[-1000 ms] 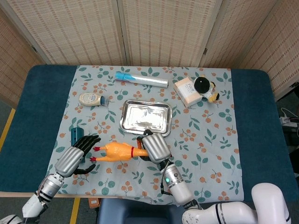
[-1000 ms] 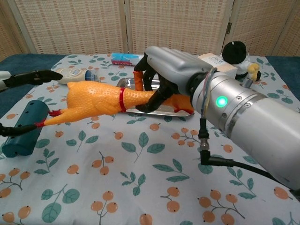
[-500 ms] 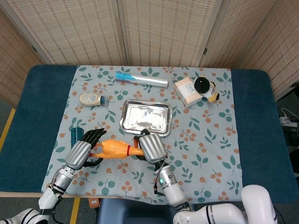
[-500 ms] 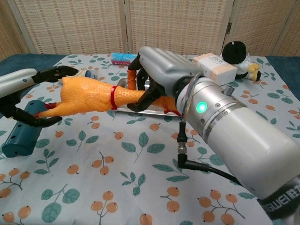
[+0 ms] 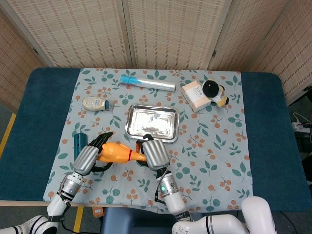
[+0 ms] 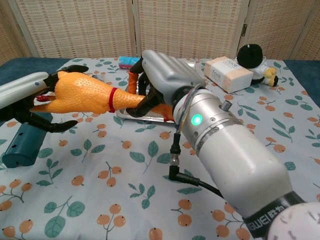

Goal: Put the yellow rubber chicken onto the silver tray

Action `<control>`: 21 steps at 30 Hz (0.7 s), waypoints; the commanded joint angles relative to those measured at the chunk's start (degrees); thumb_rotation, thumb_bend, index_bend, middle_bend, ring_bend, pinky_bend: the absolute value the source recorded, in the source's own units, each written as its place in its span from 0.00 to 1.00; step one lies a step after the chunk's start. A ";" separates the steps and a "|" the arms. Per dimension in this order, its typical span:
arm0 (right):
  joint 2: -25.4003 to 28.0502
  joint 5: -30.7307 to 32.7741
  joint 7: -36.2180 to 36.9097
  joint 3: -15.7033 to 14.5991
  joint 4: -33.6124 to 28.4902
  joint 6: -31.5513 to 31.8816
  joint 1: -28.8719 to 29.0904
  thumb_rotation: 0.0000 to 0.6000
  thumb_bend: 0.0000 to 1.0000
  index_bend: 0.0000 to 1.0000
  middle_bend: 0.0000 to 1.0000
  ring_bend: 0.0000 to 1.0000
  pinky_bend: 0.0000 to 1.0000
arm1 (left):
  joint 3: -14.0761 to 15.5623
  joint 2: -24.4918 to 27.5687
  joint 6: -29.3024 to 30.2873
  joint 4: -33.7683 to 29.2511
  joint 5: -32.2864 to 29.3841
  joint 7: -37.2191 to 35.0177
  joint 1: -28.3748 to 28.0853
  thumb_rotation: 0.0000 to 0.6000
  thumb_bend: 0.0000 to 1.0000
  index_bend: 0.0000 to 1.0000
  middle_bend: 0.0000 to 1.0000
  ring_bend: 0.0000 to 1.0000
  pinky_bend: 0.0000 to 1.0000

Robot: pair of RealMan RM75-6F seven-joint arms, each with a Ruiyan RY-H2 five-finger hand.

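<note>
- Head view: table (image 5: 263, 141) with dark blue cover, floral cloth (image 5: 214, 146) of leaves and orange berries down the middle; woven folding screens (image 5: 165, 29) behind.
- yellow rubber chicken (image 5: 117, 152) is off the cloth, carried at 7 o'clock of the silver tray (image 5: 151, 122), not on it.
- right hand (image 5: 154, 152) grips the chicken's neck end; chest view shows fingers (image 6: 150, 97) wrapped around it past the red band.
- left hand (image 5: 90, 157) cups the chicken's body end, dark fingers curled over and under it (image 6: 50, 125).
- Tray sits mid-cloth, holds nothing.
- Teal cylinder (image 5: 77, 143) at 8 o'clock of tray, beside the left hand.
- Cream bottle (image 5: 95, 103) at 10 o'clock, silver tube with blue cap (image 5: 147, 83) at 12.
- Boxed soap (image 5: 194, 96) and black plush toy (image 5: 214, 91) at 2 o'clock, touching each other.
</note>
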 commanded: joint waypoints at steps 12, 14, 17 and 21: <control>-1.06 1.32 -4.34 0.71 1.45 -0.13 0.01 1.00 0.29 0.93 0.67 0.85 1.00 | -1.02 -4.71 3.22 3.33 -0.76 -2.47 0.35 1.00 0.53 0.69 0.69 0.60 0.83; -1.16 1.64 -4.86 0.94 1.61 -0.20 0.03 1.00 0.29 0.93 0.67 0.85 1.00 | -0.60 -5.46 3.26 4.05 -0.20 -2.36 0.18 1.00 0.62 0.83 0.83 0.70 0.93; -1.25 1.82 -5.24 0.99 1.61 -0.20 -0.03 1.00 0.29 0.93 0.67 0.85 1.00 | -0.02 -6.52 4.26 5.35 1.16 -0.92 0.13 1.00 0.73 0.89 0.87 0.75 0.99; -1.24 2.05 -5.90 0.87 1.21 -0.13 -0.19 1.00 0.29 0.93 0.67 0.85 1.00 | 0.03 -8.59 6.62 6.30 1.90 0.57 0.72 1.00 0.76 0.93 0.89 0.80 1.00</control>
